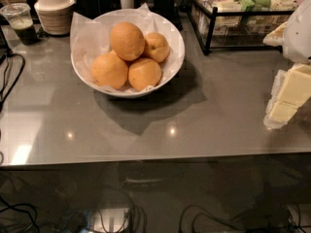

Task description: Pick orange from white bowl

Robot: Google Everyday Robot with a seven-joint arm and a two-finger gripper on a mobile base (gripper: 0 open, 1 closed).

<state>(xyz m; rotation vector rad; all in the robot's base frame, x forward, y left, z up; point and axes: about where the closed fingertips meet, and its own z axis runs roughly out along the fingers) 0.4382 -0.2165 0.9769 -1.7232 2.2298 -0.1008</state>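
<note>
1. Nearest the camera, below the grey table, is a dark reflective area where cables and vague shapes show; little there can be made out.
2. At the right edge the gripper hangs over the table, pale yellow and blocky, well apart from the bowl. The frame cuts it off, but it is fully open. No fruit is in its hold.
3. The white bowl stands left of centre on the table. It is wide, shallow and glossy, and lined with crumpled white paper that rises above its rim.
4. The orange lies in that bowl on top of the pile, towards the back. It is the largest of the four, evenly round, with dull, finely pebbled skin, and its underside is hidden by the fruit beneath.
5. Three smaller oranges support it: one front left, one front centre and one at the right, all touching it.
6. Farther back left are a ribbed beige bowl with a white lid and a plastic cup of dark liquid.
7. Back right, a black wire rack holds packets too blurred to identify, and the dark containers behind the bowl are cut off by the top edge.
</note>
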